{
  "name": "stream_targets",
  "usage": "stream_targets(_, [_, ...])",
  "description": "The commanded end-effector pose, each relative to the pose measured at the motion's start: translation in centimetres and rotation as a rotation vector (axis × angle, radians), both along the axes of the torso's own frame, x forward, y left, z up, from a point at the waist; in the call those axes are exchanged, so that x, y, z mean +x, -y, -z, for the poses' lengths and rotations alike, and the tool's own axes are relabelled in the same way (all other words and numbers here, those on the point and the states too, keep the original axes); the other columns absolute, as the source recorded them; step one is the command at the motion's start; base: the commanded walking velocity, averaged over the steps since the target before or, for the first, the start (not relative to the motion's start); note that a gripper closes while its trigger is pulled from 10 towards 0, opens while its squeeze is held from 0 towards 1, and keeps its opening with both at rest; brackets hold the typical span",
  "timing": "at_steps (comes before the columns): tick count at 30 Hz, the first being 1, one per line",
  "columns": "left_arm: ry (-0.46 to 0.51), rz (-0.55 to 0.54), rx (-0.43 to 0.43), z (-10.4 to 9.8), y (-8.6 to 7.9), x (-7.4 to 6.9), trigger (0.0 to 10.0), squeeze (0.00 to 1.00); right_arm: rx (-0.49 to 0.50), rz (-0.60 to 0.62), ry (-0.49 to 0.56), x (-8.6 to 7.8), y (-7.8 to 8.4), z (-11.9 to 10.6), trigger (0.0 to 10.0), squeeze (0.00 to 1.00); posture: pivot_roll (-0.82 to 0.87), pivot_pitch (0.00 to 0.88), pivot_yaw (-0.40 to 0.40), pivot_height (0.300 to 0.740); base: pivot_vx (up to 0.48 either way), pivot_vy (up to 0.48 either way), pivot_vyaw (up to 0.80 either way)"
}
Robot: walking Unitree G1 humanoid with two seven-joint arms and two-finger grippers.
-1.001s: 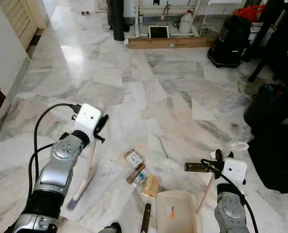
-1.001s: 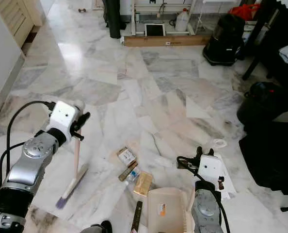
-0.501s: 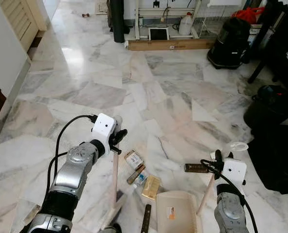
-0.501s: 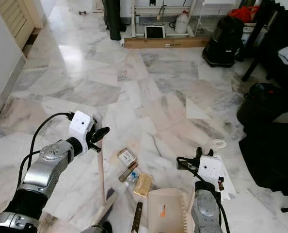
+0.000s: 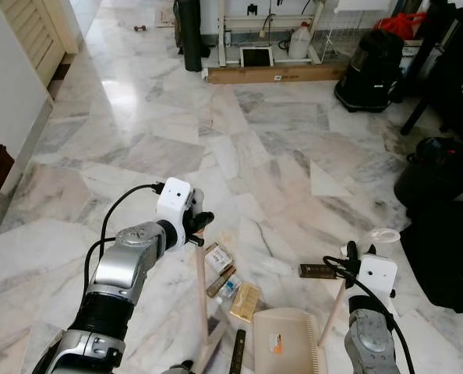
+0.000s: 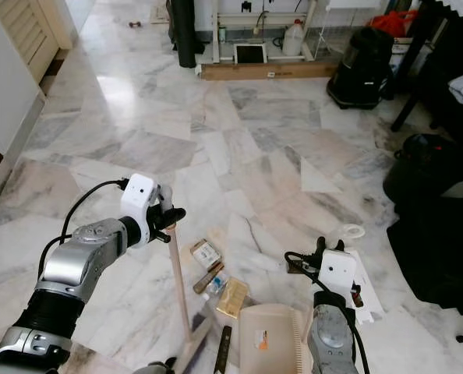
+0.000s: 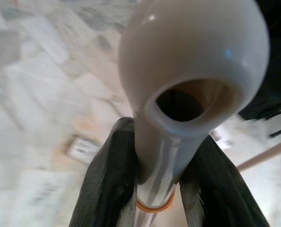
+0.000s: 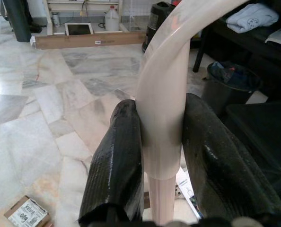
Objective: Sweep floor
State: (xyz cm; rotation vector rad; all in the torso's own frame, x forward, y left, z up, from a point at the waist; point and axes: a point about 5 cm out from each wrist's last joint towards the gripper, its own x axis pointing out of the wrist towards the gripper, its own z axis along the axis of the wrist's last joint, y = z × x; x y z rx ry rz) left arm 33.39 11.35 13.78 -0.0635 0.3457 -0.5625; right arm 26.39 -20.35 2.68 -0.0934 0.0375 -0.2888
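Note:
My left gripper [image 5: 199,231] is shut on the top of a pale broom handle [image 5: 202,294], which stands almost upright; its rounded, holed end [image 7: 192,61] sticks out past the black fingers [image 7: 109,184]. The broom head [image 5: 210,352] rests on the floor at the bottom edge, left of the litter: a small box [image 5: 218,256], a brown stick [image 5: 220,280] and a yellow packet [image 5: 245,300]. A beige dustpan [image 5: 286,343] lies just right of them. My right gripper [image 8: 162,156] is shut on the dustpan's long pale handle [image 5: 332,310].
A black strip [image 5: 238,351] lies by the dustpan, a dark flat piece [image 5: 317,270] and a white ring [image 5: 383,234] near my right wrist. A black bin [image 5: 438,167] and dark furniture stand at right, a black vacuum [image 5: 369,66] and long carton [image 5: 274,73] far back.
My left gripper has swung to the right with the broom, drawing the broom head across the floor toward the litter. The right arm has held still.

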Motion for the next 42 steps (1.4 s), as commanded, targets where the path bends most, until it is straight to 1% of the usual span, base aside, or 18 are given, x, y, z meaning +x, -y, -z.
stream_targets(1, [-0.05,0.046,-0.109,-0.1,1.5,-0.4,10.0,0.0,0.01,0.0,-0.043,-0.6,-0.1,0.9,10.0,0.0,0.08,0.134,-0.003,0.74,0.0,0.0,0.0])
stream_targets(4, [-0.071,0.056,-0.175,-0.6,2.5,-0.5,10.0,0.0,0.01,0.0,-0.042,-0.6,-0.1,0.9,10.0,0.0,0.07,0.134,-0.003,0.74,0.0,0.0,0.0])
stream_targets(6, [-0.087,0.065,-0.242,-1.2,3.4,-0.6,10.0,0.0,0.011,0.0,-0.04,-0.5,-0.1,0.8,10.0,0.0,0.07,0.134,-0.005,0.74,0.0,0.0,0.0])
stream_targets(8, [-0.093,0.065,-0.276,-1.5,3.7,-0.6,10.0,0.0,0.011,0.0,-0.04,-0.5,-0.1,0.8,10.0,0.0,0.07,0.134,-0.005,0.74,0.0,0.0,0.0])
stream_targets(10, [-0.083,0.063,-0.36,-2.4,4.3,-0.4,10.0,0.0,0.01,-0.002,-0.041,-0.5,-0.1,0.8,10.0,0.0,0.08,0.131,-0.007,0.74,0.0,0.0,0.0])
stream_targets(13, [-0.067,0.053,-0.408,-3.1,4.5,-0.4,10.0,0.0,0.01,-0.001,-0.041,-0.5,-0.1,0.8,10.0,0.0,0.08,0.13,-0.008,0.74,0.0,0.0,0.0])
stream_targets(14, [-0.026,0.028,-0.417,-3.6,4.1,-0.1,10.0,0.0,0.009,-0.001,-0.04,-0.5,-0.1,0.8,10.0,0.0,0.08,0.13,-0.008,0.74,0.0,0.0,0.0])
stream_targets(16, [0.004,0.006,-0.424,-4.0,3.8,0.0,10.0,0.0,0.009,-0.002,-0.04,-0.5,-0.1,0.8,10.0,0.0,0.08,0.131,-0.009,0.74,0.0,0.0,0.0])
stream_targets(18, [0.085,-0.048,-0.413,-4.9,2.7,0.4,10.0,0.0,0.008,-0.004,-0.044,-0.5,-0.2,0.9,10.0,0.0,0.08,0.131,-0.009,0.74,0.0,0.0,0.0])
stream_targets(20, [0.113,-0.064,-0.402,-5.2,2.3,0.5,10.0,0.0,0.008,-0.004,-0.045,-0.5,-0.2,0.9,10.0,0.0,0.08,0.131,-0.009,0.74,0.0,0.0,0.0])
stream_targets(22, [0.203,-0.117,-0.361,-5.8,1.1,0.6,10.0,0.0,0.007,-0.006,-0.048,-0.5,-0.1,0.9,10.0,0.0,0.08,0.137,-0.011,0.74,0.0,0.0,0.0])
stream_targets(24, [0.241,-0.141,-0.316,-5.8,0.7,0.6,10.0,0.0,0.007,-0.006,-0.048,-0.5,-0.1,0.9,10.0,0.0,0.08,0.14,-0.012,0.74,0.0,0.0,0.0])
stream_targets(25, [0.292,-0.165,-0.285,-5.8,0.4,0.5,10.0,0.0,0.007,-0.005,-0.047,-0.5,-0.1,0.9,10.0,0.0,0.08,0.14,-0.012,0.74,0.0,0.0,0.0])
stream_targets(26, [0.311,-0.179,-0.273,-5.7,0.3,0.5,10.0,0.0,0.007,-0.005,-0.047,-0.5,-0.1,0.9,10.0,0.0,0.08,0.139,-0.013,0.74,0.0,0.0,0.0])
stream_targets(32, [0.467,-0.332,-0.103,-4.7,-1.9,0.1,10.0,0.0,0.0,0.0,-0.036,-0.5,0.2,0.7,10.0,0.0,0.07,0.143,-0.017,0.74,0.0,0.0,0.0])
stream_targets(33, [0.467,-0.332,-0.103,-4.7,-1.9,0.1,10.0,0.0,0.0,0.0,-0.036,-0.5,0.2,0.7,10.0,0.0,0.07,0.143,-0.017,0.74,0.0,0.0,0.0])
stream_targets(34, [0.515,-0.371,-0.068,-4.3,-2.6,-0.2,10.0,0.0,-0.005,0.004,-0.027,-0.5,0.4,0.5,10.0,0.0,0.07,0.143,-0.018,0.74,0.0,0.0,0.0])
stream_targets(42, [0.558,-0.418,0.015,-2.7,-3.8,-0.6,10.0,0.0,-0.011,0.009,-0.004,-0.4,0.7,0.1,10.0,0.0,0.07,0.147,-0.022,0.74,0.0,0.0,0.0])
